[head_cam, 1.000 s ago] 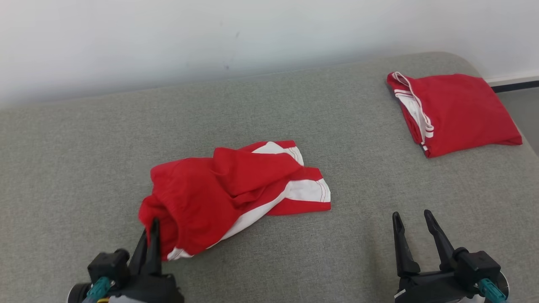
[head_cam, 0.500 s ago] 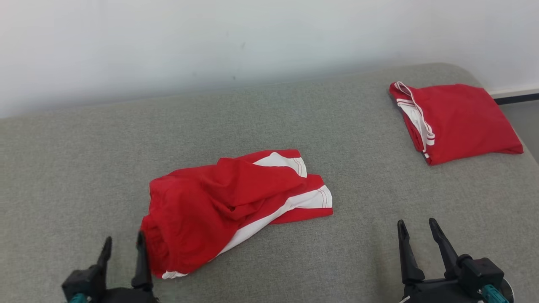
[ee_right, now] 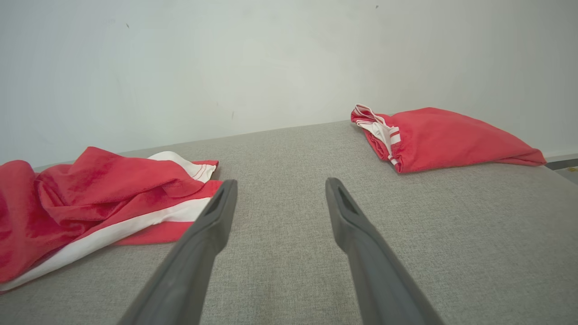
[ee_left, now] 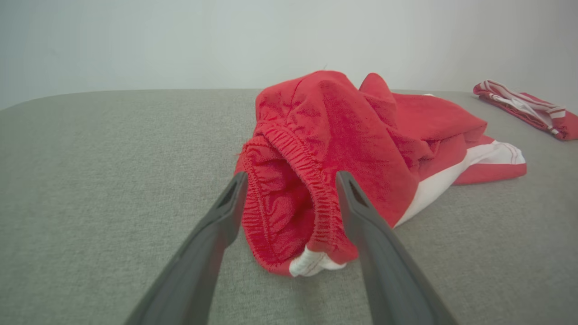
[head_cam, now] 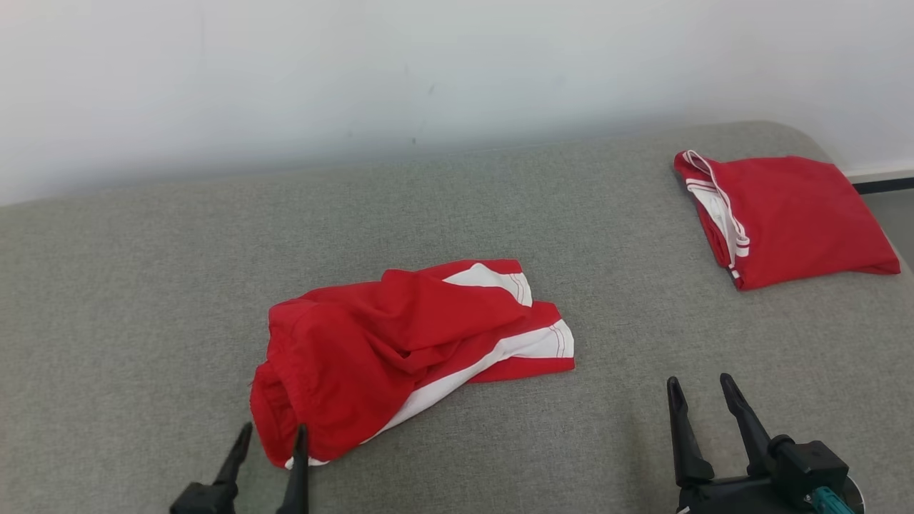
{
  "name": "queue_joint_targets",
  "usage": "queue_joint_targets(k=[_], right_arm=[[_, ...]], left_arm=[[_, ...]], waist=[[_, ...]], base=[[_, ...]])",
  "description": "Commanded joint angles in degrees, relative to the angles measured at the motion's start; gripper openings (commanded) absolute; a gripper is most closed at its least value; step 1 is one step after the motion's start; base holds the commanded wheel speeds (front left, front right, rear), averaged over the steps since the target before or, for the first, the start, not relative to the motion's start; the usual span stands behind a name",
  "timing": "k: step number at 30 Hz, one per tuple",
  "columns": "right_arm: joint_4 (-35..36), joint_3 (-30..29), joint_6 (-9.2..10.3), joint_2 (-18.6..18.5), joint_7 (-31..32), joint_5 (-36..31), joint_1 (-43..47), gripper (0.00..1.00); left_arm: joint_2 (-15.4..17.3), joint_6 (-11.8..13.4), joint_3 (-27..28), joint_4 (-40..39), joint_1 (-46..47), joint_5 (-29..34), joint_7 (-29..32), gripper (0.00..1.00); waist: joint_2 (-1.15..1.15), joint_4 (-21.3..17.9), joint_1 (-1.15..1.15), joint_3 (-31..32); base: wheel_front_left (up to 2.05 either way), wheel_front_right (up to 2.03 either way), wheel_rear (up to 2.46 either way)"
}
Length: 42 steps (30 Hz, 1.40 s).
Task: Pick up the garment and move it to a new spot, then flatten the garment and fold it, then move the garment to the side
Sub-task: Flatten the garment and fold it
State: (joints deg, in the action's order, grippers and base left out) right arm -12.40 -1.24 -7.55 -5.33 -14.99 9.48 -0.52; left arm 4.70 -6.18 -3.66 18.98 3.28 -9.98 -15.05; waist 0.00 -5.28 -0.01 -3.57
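**Grey upholstery under a bare, pale wall**

A plain whitish wall (head_cam: 285, 71) takes up the upper part of the head view, smooth except for a few small dark specks near the middle. Below it a grey woven-fabric surface (head_cam: 143, 285) spans the frame from edge to edge, and its far right corner is rounded. At the right edge of the frame a white skirting (head_cam: 880, 171) runs along the wall's foot with a dark strip (head_cam: 884, 186) beneath it, above a sliver of grey floor (head_cam: 903, 218). The light is soft and even, and shadows are faint.
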Motion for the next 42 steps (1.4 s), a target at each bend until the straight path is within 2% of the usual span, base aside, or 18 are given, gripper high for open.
queue_joint_targets(k=[1, 10, 13, 24, 31, 32, 34, 42], right_arm=[[0.05, 0.31, 0.15, 0.18, -0.25, 0.08, 0.07, 1.00], [-0.01, 0.39, 0.15, -0.10, -0.25, 0.33, -0.58, 1.00], [0.11, 0.18, 0.15, -0.30, -0.25, 0.54, -0.46, 1.00], [-0.17, -0.41, 0.15, 0.21, -0.25, 0.28, 0.29, 1.00], [-0.88, 0.10, 0.15, 0.12, -0.25, 0.21, 0.38, 1.00], [-0.99, 0.23, 0.15, 0.07, -0.25, 0.21, 0.39, 1.00], [-1.12, 0.27, 0.16, -0.15, -0.25, 0.30, 0.44, 1.00], [-1.69, 0.35, 0.15, -0.82, -0.25, 0.66, 1.83, 1.00]], left_arm=[[0.33, -0.51, -1.21, 1.97, -0.74, 0.11, -0.16, 1.00], [0.67, -1.08, -2.76, 7.43, 1.70, -2.04, -0.16, 1.00], [0.69, -1.25, -3.02, 7.48, 2.89, -2.79, -0.16, 0.00], [-0.13, -1.25, 1.32, 1.37, 1.06, -6.54, -0.16, 0.00], [0.36, -1.29, 1.77, 5.42, -0.52, -5.77, -0.16, 0.00], [0.23, -1.23, 1.87, 5.46, -0.30, -5.68, -0.16, 0.16], [-0.15, -1.23, 2.39, 5.06, -0.22, -5.94, -0.16, 1.00], [-0.91, -1.25, 3.17, 2.00, -2.05, -5.88, -0.16, 1.00]], waist=[[0.00, -0.44, 0.01, -0.53], [0.00, -2.70, 0.01, -1.70], [0.00, -3.20, 0.01, -1.81], [0.00, 0.07, 0.01, -0.43], [0.00, 1.14, 0.01, 0.51], [0.00, 1.14, 0.01, 0.69], [0.00, 1.14, 0.01, 1.01], [0.00, 2.24, 0.01, 2.62]], base=[[0.00, 0.00, 0.00], [0.00, 0.00, 0.00], [0.00, 0.00, 0.00], [0.00, 0.00, 0.00], [0.00, 0.00, 0.00], [0.00, 0.00, 0.00], [0.00, 0.00, 0.00], [0.00, 0.00, 0.00]])
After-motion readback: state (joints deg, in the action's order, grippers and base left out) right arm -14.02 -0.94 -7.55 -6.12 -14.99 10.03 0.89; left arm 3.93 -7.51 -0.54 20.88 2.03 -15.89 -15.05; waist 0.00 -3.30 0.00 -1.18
